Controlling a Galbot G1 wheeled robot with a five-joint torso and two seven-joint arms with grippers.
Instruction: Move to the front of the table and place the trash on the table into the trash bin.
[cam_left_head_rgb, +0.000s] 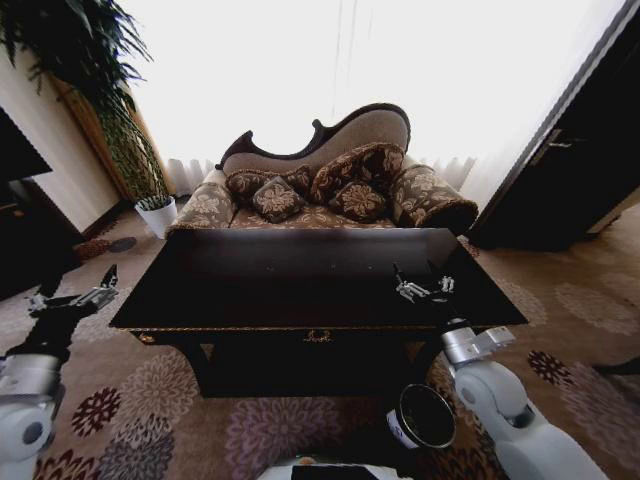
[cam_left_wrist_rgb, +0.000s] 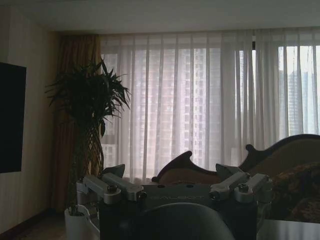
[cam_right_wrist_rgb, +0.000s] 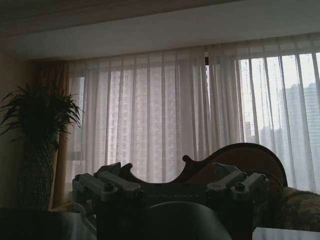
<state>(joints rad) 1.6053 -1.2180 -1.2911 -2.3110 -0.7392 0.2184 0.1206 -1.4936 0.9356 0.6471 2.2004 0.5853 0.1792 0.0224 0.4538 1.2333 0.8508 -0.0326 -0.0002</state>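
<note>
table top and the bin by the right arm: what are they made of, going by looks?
Table: looks like dark lacquered wood with a glossy finish; the top mirrors the window light, and gold trim runs along the front edge. Trash bin: probably plastic or coated metal; black inside, smooth pale rim. Too small to say which.
</note>
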